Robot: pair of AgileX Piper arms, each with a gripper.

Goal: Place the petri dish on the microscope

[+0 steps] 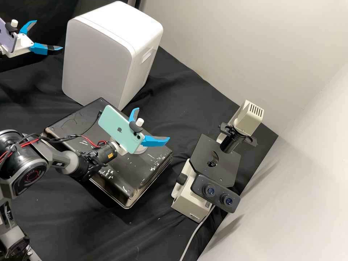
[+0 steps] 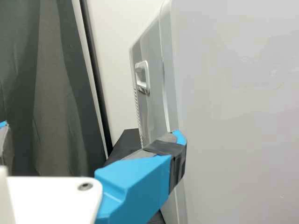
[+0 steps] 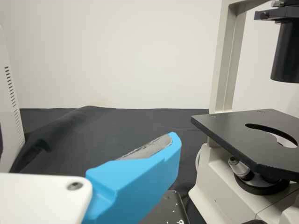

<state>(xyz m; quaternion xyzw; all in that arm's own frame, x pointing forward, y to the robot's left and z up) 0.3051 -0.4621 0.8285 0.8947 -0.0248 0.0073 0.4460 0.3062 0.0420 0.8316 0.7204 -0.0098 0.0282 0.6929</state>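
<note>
Above the tray (image 1: 119,181), right fingers (image 1: 156,140) wide apart (left fingers (image 1: 40,48) likewise)

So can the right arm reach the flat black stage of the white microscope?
Probably yes: the right gripper hangs open above the dark metal tray, and only bare black cloth lies between it and the stage.

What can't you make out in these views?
Petri dish: in the high view the right gripper covers the middle of the tray; cannot tell if it lies beneath.
Microscope base: cut off by the right wrist view's edge.
Bench beyond the white box: hidden by it in the left wrist view.
</note>
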